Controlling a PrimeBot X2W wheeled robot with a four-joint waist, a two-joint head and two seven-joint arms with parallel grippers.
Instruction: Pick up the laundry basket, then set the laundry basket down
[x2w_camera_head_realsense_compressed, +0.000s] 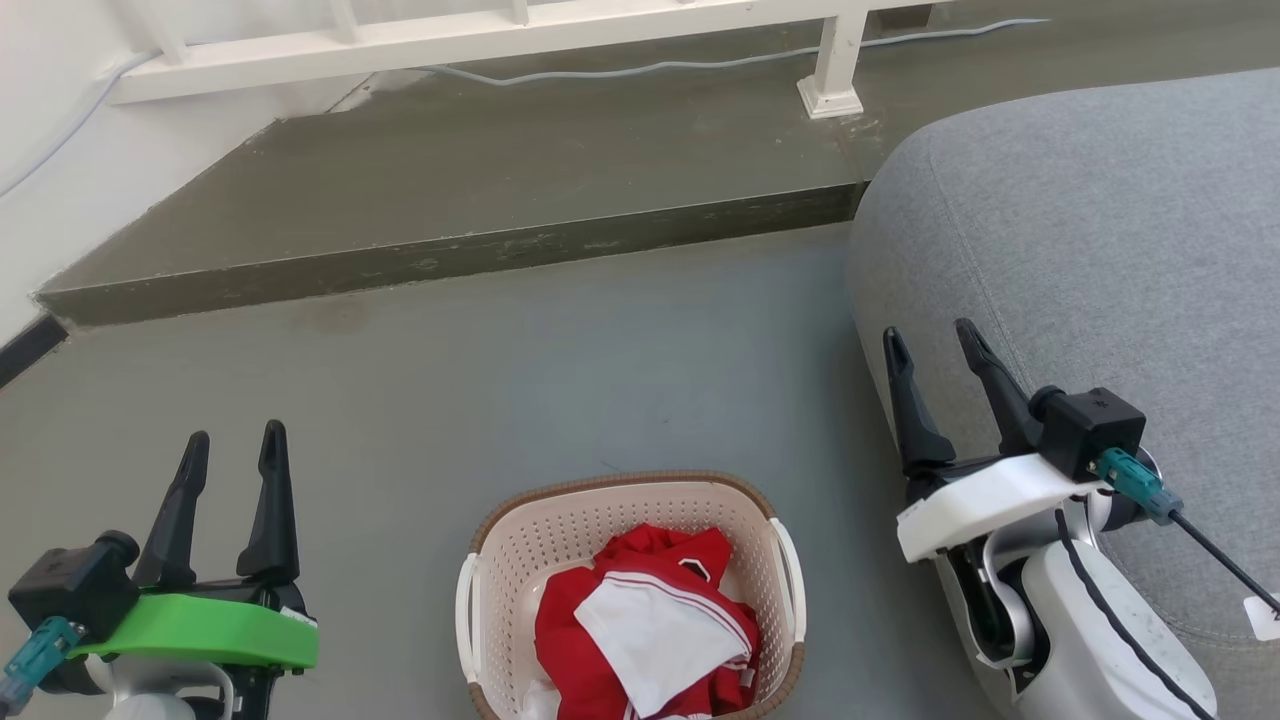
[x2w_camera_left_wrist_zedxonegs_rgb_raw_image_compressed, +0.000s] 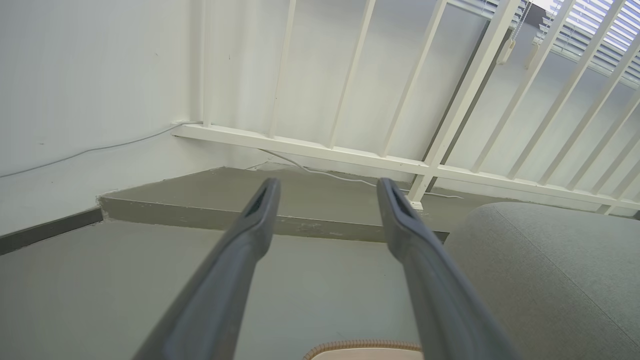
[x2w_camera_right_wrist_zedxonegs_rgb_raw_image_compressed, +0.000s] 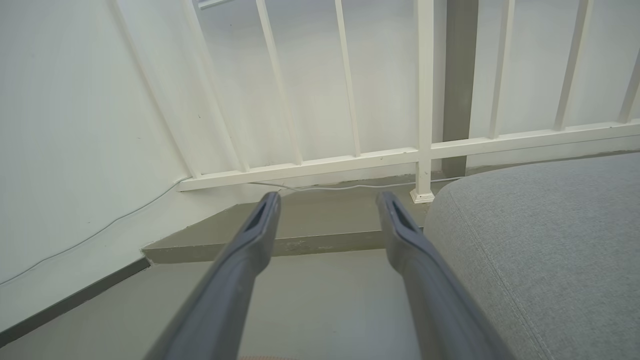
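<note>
The laundry basket (x2w_camera_head_realsense_compressed: 520, 560) stands on the grey floor at the bottom middle of the head view, cream with perforated walls, a brown woven rim and white side handles; red and white clothes lie in it. A strip of its brown rim (x2w_camera_left_wrist_zedxonegs_rgb_raw_image_compressed: 362, 345) peeks in at the bottom of the left wrist view. My left gripper (x2w_camera_head_realsense_compressed: 235, 438) is open to the basket's left, apart from it, fingers pointing away. My right gripper (x2w_camera_head_realsense_compressed: 932, 335) is open to the basket's right, beside the sofa. Both are empty. In the wrist views, the left gripper (x2w_camera_left_wrist_zedxonegs_rgb_raw_image_compressed: 327, 189) and right gripper (x2w_camera_right_wrist_zedxonegs_rgb_raw_image_compressed: 327, 202) show spread fingers.
A grey fabric sofa (x2w_camera_head_realsense_compressed: 1100, 230) fills the right side, close to my right arm. A raised concrete step (x2w_camera_head_realsense_compressed: 450, 250) runs across the floor ahead, with a white railing (x2w_camera_head_realsense_compressed: 480, 40) and a cable (x2w_camera_head_realsense_compressed: 650, 68) behind it. A white wall (x2w_camera_head_realsense_compressed: 60, 180) is at the left.
</note>
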